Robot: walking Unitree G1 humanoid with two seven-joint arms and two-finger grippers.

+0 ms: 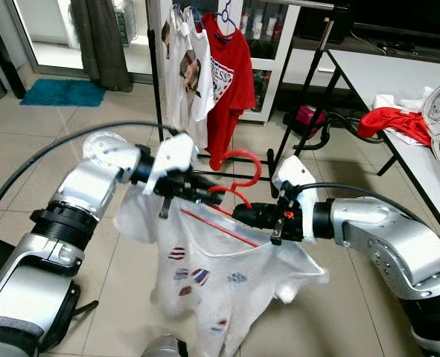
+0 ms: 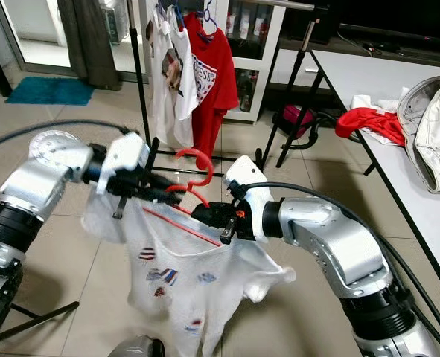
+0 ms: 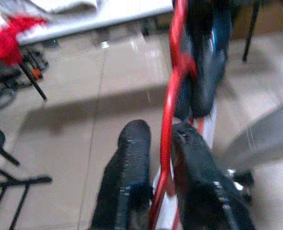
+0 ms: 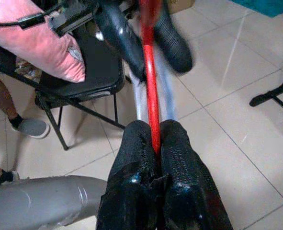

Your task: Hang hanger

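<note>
Only the right gripper [image 1: 238,214] clamps the red hanger [image 1: 234,186]; keep its hook upright, approaching the clothes rack [image 1: 320,52] ahead.

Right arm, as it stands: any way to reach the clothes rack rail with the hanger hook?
Probably not yet. The right end effector is shut on the red hanger, low in front of the robot; the clothes rack stands further off across bare floor, its rail above the hook. Nothing blocks the way, but stepping closer and lifting look necessary.

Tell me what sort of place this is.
Probably a home living area used for laundry: a clothes rack hung with a red T-shirt, a white table piled with clothes, a tiled floor.
</note>
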